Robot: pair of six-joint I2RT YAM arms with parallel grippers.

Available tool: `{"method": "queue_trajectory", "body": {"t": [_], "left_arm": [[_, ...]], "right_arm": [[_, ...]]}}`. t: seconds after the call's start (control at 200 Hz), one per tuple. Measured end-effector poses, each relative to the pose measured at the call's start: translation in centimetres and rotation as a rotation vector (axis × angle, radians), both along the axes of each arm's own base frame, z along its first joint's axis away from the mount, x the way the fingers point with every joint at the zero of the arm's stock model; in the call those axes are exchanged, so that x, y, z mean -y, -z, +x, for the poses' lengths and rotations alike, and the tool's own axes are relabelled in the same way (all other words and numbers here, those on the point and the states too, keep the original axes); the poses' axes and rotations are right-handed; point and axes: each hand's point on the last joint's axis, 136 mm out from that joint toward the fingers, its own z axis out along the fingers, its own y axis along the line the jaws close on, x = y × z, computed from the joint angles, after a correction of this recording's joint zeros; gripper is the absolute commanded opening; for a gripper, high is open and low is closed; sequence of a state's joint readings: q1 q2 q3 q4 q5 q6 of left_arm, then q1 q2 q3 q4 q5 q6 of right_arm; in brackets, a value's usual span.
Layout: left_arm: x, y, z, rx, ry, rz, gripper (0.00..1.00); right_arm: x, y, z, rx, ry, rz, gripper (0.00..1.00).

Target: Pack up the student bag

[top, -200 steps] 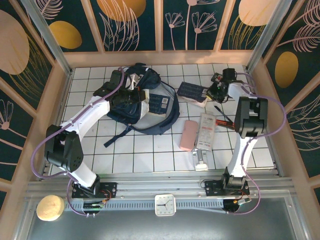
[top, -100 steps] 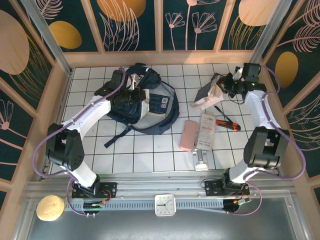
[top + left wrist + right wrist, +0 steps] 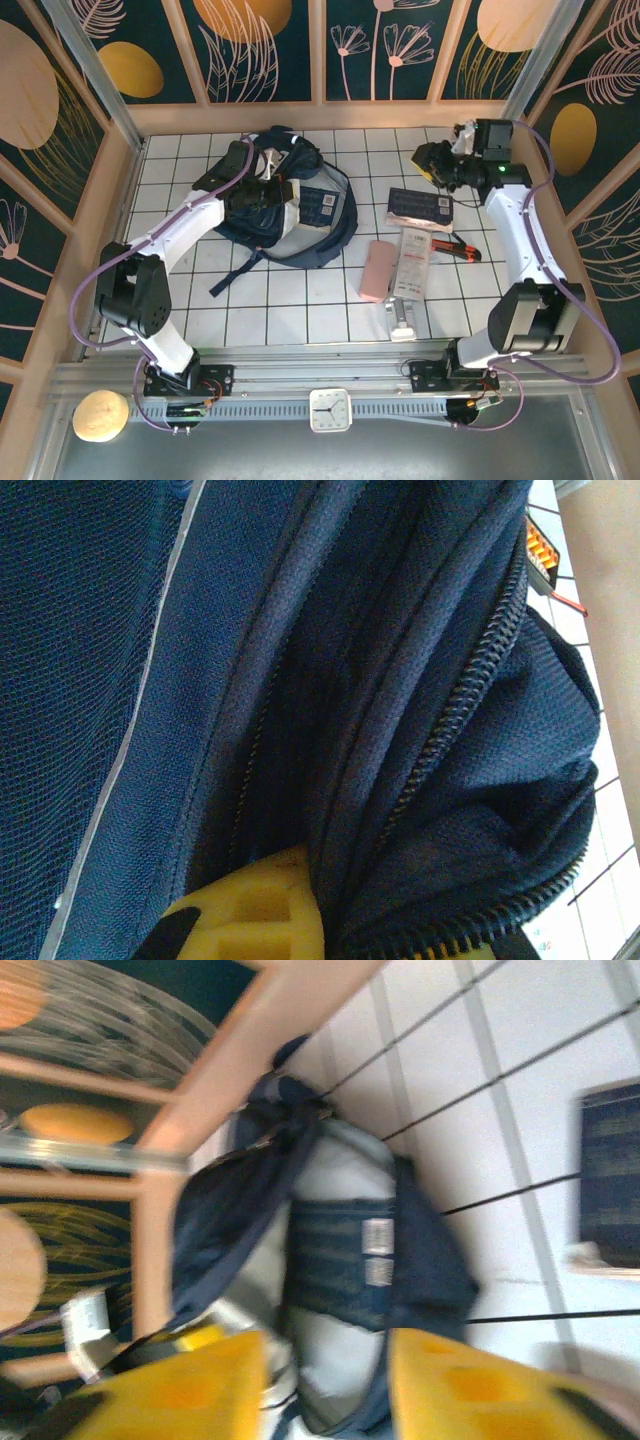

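The left claw [image 3: 262, 195] is closed on the fabric of the student bag [image 3: 310, 215], which lies at the back left of the counter [image 3: 300, 300]. In the left wrist view the cloth beside the zip [image 3: 450, 720] is bunched against the claw. This grip appears to hold the mouth of the bag up for loading.

Bag contents: the opening shows pale grey lining. A dark book with two white labels is inside.

Loose items lie right of the bag, all apart from it:
- a pink case [image 3: 377, 270] and a white packet [image 3: 410, 262], side by side;
- a dark notebook [image 3: 420, 205], flat on the counter behind them;
- a red-handled tool [image 3: 458, 247], just right of the packet.

The right claw [image 3: 432, 165] hangs above the back right of the counter, beyond the notebook. Its jaws stand partly apart with nothing between them.

Step in hand: judged to be early packing, with the loose items not yet in the bag. The next move calls for the right claw to descend on one item, probably the notebook, grip it by an edge and carry it left to the held opening.
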State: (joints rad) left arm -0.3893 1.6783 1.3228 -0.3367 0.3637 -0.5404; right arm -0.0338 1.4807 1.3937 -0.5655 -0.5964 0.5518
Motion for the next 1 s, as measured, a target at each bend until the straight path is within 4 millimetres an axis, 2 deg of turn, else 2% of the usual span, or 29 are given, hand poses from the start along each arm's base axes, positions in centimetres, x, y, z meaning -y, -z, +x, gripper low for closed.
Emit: {"method": "queue_trajectory", "body": {"t": [0.14, 0.215, 0.3, 0.445, 0.545, 0.616, 0.731, 0.846, 1.001], "left_arm": [[0.2, 0.4, 0.1, -0.012, 0.005, -0.005, 0.0], [0.3, 0.6, 0.0, -0.018, 0.01, -0.009, 0.0], [0.4, 0.6, 0.0, -0.017, 0.013, -0.012, 0.0], [0.4, 0.6, 0.0, -0.016, 0.014, -0.012, 0.0], [0.4, 0.7, 0.0, -0.018, 0.016, -0.013, 0.0], [0.4, 0.7, -0.1, -0.018, 0.019, -0.012, 0.0], [0.5, 0.7, -0.1, -0.015, 0.026, -0.01, 0.0], [0.5, 0.7, -0.1, -0.012, 0.029, -0.008, 0.0], [0.6, 1.3, -0.1, -0.027, 0.037, -0.007, 0.0]], "right_arm": [[8.6, 7.5, 0.8, -0.151, 0.169, -0.114, 0.64], [11.9, 11.6, 1.1, -0.239, 0.205, -0.157, 0.67], [13.5, 15.7, 1.3, -0.318, 0.185, -0.203, 0.68], [13.7, 20.8, 1.6, -0.4, 0.103, -0.24, 0.69], [13.8, 22.8, 1.9, -0.425, 0.068, -0.25, 0.69], [13.9, 23.5, 2.2, -0.428, 0.051, -0.257, 0.69], [13.9, 23.6, 2.8, -0.418, 0.031, -0.253, 0.68], [13.7, 23.6, 4.3, -0.377, 0.008, -0.239, 0.66], [13.4, 23.7, 4.5, -0.366, -0.016, -0.228, 0.65]]}}
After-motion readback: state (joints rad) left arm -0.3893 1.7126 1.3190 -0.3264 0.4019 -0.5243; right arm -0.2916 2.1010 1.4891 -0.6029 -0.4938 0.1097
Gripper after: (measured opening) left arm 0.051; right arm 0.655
